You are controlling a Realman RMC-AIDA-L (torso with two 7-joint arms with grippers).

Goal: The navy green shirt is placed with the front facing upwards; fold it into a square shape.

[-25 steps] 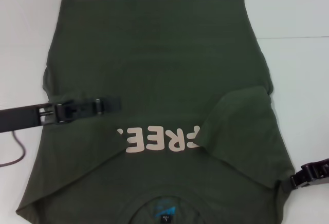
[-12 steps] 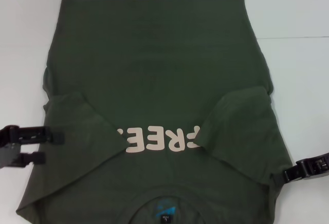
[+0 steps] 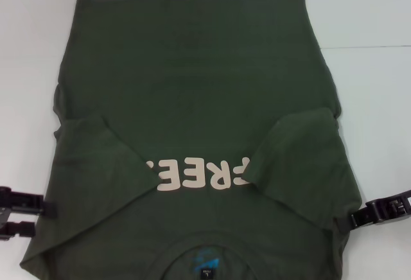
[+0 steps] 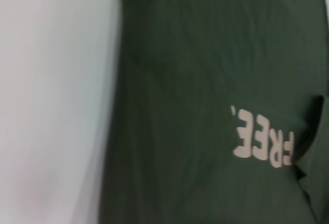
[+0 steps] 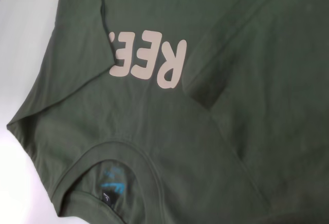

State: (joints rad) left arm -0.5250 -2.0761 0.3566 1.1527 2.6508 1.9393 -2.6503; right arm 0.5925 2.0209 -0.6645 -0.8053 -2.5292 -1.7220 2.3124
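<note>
Head view: the large dark olive-green cotton T-shirt lies flat, front up, on the smooth white counter, both short sleeves folded inward over the pale pinkish "FREE!" lettering; the fabric is matte and softly creased. The left gripper sits just off the shirt's left edge, fingers parted, holding nothing. The right gripper touches the shirt's right edge; its opening cannot be told. Half a second ago the left gripper was higher along that edge.

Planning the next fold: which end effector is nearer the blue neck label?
Right. The right end effector sits at the shirt's right edge; the left end effector sits at its left edge, farther from the neck label.
</note>
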